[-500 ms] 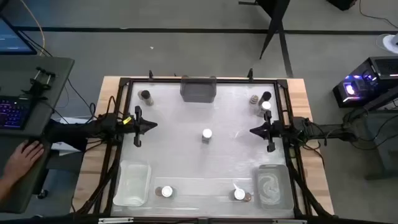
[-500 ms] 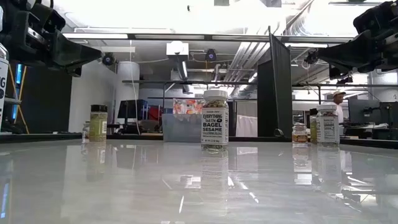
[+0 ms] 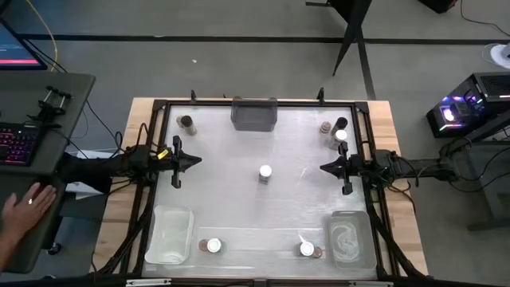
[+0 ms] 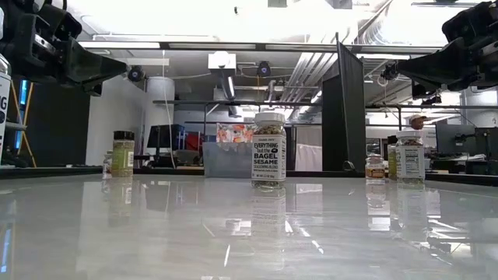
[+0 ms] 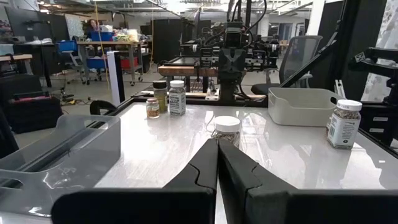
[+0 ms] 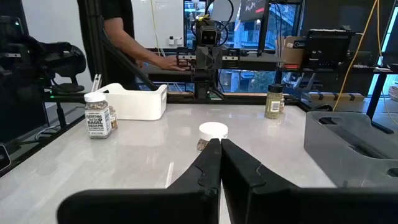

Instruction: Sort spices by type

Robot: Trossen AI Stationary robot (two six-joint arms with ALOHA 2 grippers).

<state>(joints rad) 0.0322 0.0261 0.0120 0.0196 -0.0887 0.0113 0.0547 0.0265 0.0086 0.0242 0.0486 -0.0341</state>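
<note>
Several small spice jars stand upright on the white table. One white-lidded jar [image 3: 264, 172] stands alone at the table's middle, labelled as bagel sesame seasoning in the low view [image 4: 268, 148]. Two more jars are at the far left and three jars [image 3: 335, 130] cluster at the far right. Others stand along the near edge [image 3: 212, 245] [image 3: 308, 249]. My left gripper [image 3: 196, 160] hovers shut left of the middle jar, which shows beyond its fingertips [image 5: 227, 129]. My right gripper [image 3: 323, 167] hovers shut to the jar's right [image 6: 212, 135].
A grey bin [image 3: 254, 113] sits at the middle of the far edge. One white bin [image 3: 169, 233] is at the near left and a pale grey one at the near right. A person's hand [image 3: 24, 207] rests on the side desk left of the table.
Neither arm and no jar has moved. The person's hand on the side desk has drawn back a little.
</note>
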